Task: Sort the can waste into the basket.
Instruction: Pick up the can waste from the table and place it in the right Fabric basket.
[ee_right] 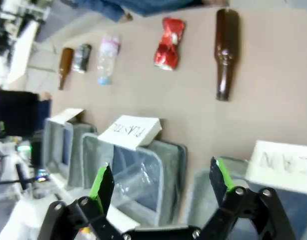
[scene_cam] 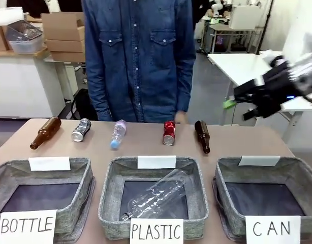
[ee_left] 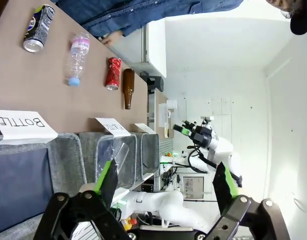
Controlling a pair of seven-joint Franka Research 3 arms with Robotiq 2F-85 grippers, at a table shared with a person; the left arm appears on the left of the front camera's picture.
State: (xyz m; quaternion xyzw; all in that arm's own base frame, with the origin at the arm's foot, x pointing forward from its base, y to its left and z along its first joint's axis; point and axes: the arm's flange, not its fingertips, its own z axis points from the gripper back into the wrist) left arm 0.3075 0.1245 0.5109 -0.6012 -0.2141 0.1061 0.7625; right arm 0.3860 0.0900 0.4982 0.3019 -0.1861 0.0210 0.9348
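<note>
A brown table (scene_cam: 247,142) is seen from the robot's side, with a person (scene_cam: 138,56) in a blue denim shirt standing at the far edge.

Three grey fabric baskets stand along the near edge. The BOTTLE basket (scene_cam: 80,175) is on the left. The PLASTIC basket (scene_cam: 115,183) is in the middle, with a crushed clear bottle (scene_cam: 156,198) lying inside it. The CAN basket (scene_cam: 293,163) is on the right, its dark bottom bare.

Five things lie in a row across the far side of the table. From left to right they are a brown bottle (scene_cam: 44,133), the silver can (scene_cam: 81,130), a small clear plastic bottle (scene_cam: 117,134), the red can (scene_cam: 169,132) and a second brown bottle (scene_cam: 202,136).

The silver can lies behind the BOTTLE basket, well apart from the CAN basket. The red can lies behind the PLASTIC basket. The second brown bottle lies just to its right, between it and the CAN basket's side of the table.

The right gripper (scene_cam: 240,109) hangs blurred in the air above the table's far right. Its fingers are spread apart and hold nothing. In its own wrist view, the left gripper (ee_left: 165,182) also has its fingers spread wide and holds nothing.
</note>
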